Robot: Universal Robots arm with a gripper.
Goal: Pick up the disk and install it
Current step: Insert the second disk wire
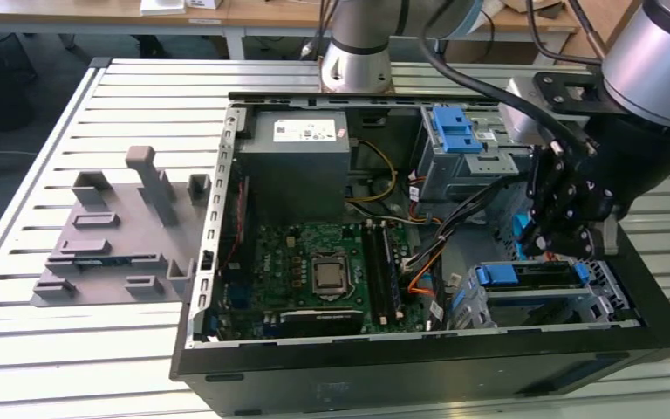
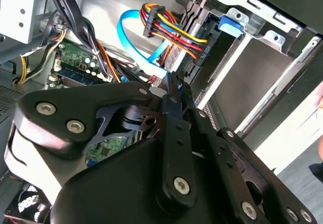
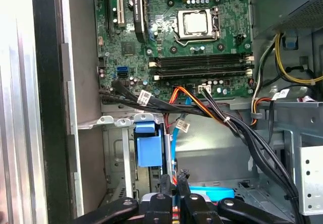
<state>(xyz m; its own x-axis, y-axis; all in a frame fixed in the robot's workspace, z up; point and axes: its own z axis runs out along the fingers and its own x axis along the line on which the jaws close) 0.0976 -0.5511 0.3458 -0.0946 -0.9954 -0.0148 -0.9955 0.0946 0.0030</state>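
My claw (image 3: pixel 176 179) is clenched on nothing, low in frame — nearby cables (image 3: pixel 237 125) could snag me.

A slatted, silver-grey metal bench (image 1: pixel 137 340) spans the exterior view under even, bright light. Behind its far edge stands a light wooden desk (image 1: pixel 254 16) on pale legs, with dark grey floor (image 1: pixel 10 148) showing off the exterior view's left.

You're in a robotics lab or workshop: opened computer case (image 1: pixel 428 349) on slotted aluminium table (image 1: pixel 137 87), grey fixture block (image 1: pixel 119 236) at nine o'clock, desks (image 1: pixel 254 17) at twelve.
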